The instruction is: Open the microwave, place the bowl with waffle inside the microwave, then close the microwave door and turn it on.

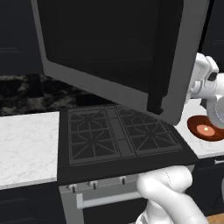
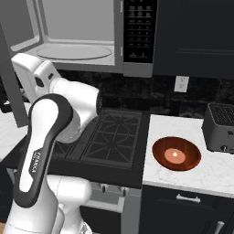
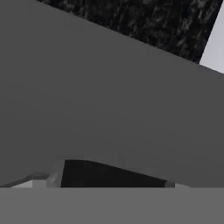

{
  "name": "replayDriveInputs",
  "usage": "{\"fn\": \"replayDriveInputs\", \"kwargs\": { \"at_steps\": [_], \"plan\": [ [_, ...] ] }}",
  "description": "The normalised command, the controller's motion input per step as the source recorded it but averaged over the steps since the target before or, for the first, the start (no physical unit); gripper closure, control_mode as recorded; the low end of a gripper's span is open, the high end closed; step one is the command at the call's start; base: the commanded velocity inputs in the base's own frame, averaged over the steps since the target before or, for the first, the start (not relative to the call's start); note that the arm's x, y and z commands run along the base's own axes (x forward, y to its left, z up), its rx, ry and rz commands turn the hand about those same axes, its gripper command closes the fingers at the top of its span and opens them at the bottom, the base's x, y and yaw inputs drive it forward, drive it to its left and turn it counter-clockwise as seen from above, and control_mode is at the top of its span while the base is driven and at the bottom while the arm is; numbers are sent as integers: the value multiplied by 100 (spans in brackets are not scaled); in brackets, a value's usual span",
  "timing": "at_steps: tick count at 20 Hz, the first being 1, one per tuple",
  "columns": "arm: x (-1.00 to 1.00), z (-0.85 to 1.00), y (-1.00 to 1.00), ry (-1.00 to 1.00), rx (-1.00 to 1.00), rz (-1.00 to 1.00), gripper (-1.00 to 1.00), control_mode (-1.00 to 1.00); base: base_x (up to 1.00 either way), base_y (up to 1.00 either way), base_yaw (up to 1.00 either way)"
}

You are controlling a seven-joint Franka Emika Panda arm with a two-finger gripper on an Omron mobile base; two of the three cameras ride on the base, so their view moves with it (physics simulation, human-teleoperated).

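One arm (image 2: 45,137) rises nearest the base cameras, bending up over the single stove (image 2: 109,137), whose black top carries grates and whose front shows a row of small knobs (image 1: 92,184). In the hand camera a broad grey surface lies close ahead, with a strip of dark speckled wall (image 3: 144,22) beyond it; the gripper's fingertips cannot be made out there, so the pictures do not settle how the jaws stand, though the recording has them spread wide, and nothing can be seen between them. To the right of the stove, on the white marble counter (image 2: 215,176), sits one bowl (image 2: 176,153), reddish-brown and glossy, and it holds one waffle (image 2: 174,155), a small pale orange piece at its centre. The bowl lies well apart from the upper end of the arm, which reaches up to the left by the swung-out microwave door (image 1: 109,52). Just behind the bowl on the same counter stands one dark toaster (image 2: 220,127). Farther back is one wall socket (image 2: 181,83) on the speckled wall. Above the stove hangs one microwave (image 2: 87,36), its door open toward the left; the light grey cavity holds a flat round turntable (image 2: 75,51). The black button panel (image 2: 140,29) is on its right side.
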Motion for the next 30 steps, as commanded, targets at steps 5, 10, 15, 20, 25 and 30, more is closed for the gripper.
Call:
{"fn": "replayDriveInputs", "kwargs": {
  "at_steps": [5,10,15,20,25,30],
  "plan": [
    [-57,0,94,0,0,11,-100,-100,0,0,0],
    [-55,1,95,0,0,9,-100,-100,0,0,0],
    [-52,1,87,0,0,9,-100,-100,0,0,0],
    [-42,1,62,0,0,8,-100,-100,0,0,0],
    [-38,13,10,-5,0,7,-100,-100,0,0,0],
    [-21,49,-27,-5,0,1,-100,-100,0,0,0]
  ]
}}
